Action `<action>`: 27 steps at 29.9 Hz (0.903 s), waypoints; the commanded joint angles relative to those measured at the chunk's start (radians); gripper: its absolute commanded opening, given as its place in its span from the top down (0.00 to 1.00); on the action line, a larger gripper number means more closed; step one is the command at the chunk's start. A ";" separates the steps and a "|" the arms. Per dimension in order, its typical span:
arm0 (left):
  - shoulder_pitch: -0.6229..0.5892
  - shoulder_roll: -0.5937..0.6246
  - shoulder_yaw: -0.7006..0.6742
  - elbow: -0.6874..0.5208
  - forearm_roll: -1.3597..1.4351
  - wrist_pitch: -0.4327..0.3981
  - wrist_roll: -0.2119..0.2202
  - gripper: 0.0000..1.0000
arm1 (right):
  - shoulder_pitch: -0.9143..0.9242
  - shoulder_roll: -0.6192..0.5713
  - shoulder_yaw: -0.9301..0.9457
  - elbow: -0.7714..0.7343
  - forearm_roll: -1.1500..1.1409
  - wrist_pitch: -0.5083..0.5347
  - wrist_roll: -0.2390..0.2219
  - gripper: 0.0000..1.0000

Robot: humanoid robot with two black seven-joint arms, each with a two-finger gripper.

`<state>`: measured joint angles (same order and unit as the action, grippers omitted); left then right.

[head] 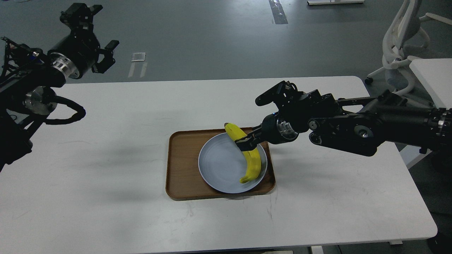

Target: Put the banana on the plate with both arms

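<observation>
White table (pixel 106 183), wooden tray (pixel 182 165) on it

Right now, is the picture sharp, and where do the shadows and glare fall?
Head view: mostly sharp, evenly lit from above; soft grey shadows of both arms spread over the white table; no strong glare on the matte plate; the right pincer over the banana reads dark, with little detail.

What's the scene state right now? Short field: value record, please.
banana: over the right side of the plate, lower tip at or near the plate surface, upper end past the far rim
plate: on the wooden tray, centre bare
wooden tray: flat on the white table
white table: holds the tray
right gripper: open over the banana's middle
left gripper: raised at far left, fingers spread, holding nothing
release: done
</observation>
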<state>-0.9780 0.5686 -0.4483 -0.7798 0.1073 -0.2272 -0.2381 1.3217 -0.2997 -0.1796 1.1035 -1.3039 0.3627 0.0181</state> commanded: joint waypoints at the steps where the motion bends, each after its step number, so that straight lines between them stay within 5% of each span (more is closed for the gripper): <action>1: 0.001 -0.009 0.000 0.001 0.000 -0.003 -0.001 0.02 | -0.002 -0.001 0.074 -0.040 0.055 -0.016 -0.003 0.01; 16: 0.070 -0.013 -0.015 0.001 -0.015 -0.067 -0.006 0.02 | -0.309 0.004 0.818 -0.218 0.923 -0.286 -0.004 0.01; 27: 0.144 -0.027 -0.064 -0.006 -0.018 -0.103 -0.047 0.02 | -0.533 -0.004 1.077 -0.223 1.023 -0.288 -0.017 0.00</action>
<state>-0.8419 0.5454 -0.5042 -0.7850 0.0894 -0.3266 -0.2828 0.8197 -0.2986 0.8848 0.8768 -0.2823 0.0735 0.0031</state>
